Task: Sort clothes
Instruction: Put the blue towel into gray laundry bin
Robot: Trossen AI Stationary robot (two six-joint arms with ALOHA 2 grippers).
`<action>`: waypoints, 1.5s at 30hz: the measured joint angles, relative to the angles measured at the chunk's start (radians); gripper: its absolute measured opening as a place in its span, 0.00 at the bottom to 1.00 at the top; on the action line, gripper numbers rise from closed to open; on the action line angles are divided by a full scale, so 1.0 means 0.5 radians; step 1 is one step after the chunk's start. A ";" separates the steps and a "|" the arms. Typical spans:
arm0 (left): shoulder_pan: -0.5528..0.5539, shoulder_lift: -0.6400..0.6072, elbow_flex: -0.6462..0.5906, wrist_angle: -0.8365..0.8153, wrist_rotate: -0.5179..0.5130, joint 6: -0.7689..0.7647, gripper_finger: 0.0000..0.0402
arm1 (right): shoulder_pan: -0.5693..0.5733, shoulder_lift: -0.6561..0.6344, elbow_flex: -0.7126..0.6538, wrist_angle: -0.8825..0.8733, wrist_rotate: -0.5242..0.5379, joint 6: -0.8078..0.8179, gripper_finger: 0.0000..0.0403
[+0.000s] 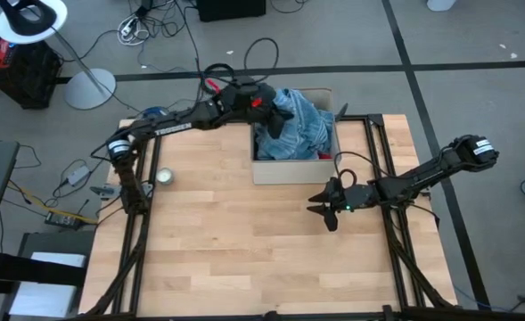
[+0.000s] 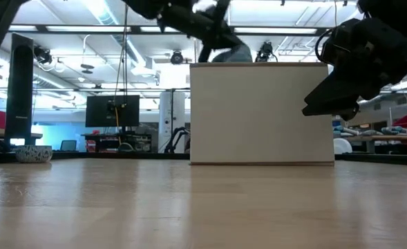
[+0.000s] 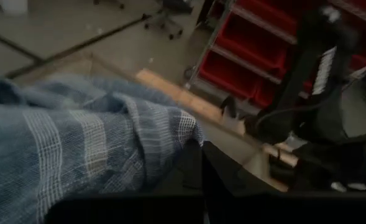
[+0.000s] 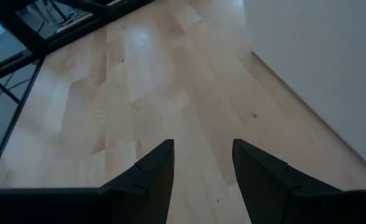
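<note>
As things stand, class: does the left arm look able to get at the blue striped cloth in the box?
Probably yes: the left tool is already over the open box, right at the blue striped cloth, with nothing between.

- A blue striped cloth point(image 1: 308, 125) is seen bunched in a crumpled heap, piled up to the rim of the cardboard box point(image 1: 291, 169) and spilling slightly over it.
- In the left wrist view the blue striped cloth point(image 3: 77, 146) shows a fine check and stripe weave, with folds and a hem edge lying right in front of the left gripper's fingers point(image 3: 220, 180); contact cannot be told.
- A darker fabric patch point(image 1: 275, 125) is seen at the heap's side nearest the left gripper point(image 1: 271, 105); its kind cannot be told.
- The heap is well apart from the right gripper's fingers point(image 1: 320, 201).
</note>
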State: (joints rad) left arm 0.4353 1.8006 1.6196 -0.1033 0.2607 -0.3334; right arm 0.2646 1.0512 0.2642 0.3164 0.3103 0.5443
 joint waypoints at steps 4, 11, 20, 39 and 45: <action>0.012 0.121 0.000 -0.029 -0.001 0.002 0.00 | -0.048 0.000 0.000 0.005 -0.057 -0.030 0.41; 0.020 0.351 0.001 -0.132 -0.184 0.078 0.00 | -0.062 0.000 0.000 0.006 -0.101 -0.031 0.41; 0.005 0.569 0.012 -0.132 -0.173 0.070 0.04 | -0.061 0.000 0.000 0.005 -0.105 -0.032 0.41; 0.012 0.500 0.137 -0.407 0.196 -0.030 0.29 | -0.061 0.000 0.000 0.005 -0.131 -0.031 0.41; -0.007 0.396 0.258 -0.700 0.221 0.070 0.29 | -0.061 0.000 0.000 0.006 -0.142 -0.031 0.41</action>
State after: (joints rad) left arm 0.4318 1.9986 1.7488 -0.4534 0.3712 -0.2986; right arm 0.2340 1.0512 0.2642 0.3195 0.2392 0.5289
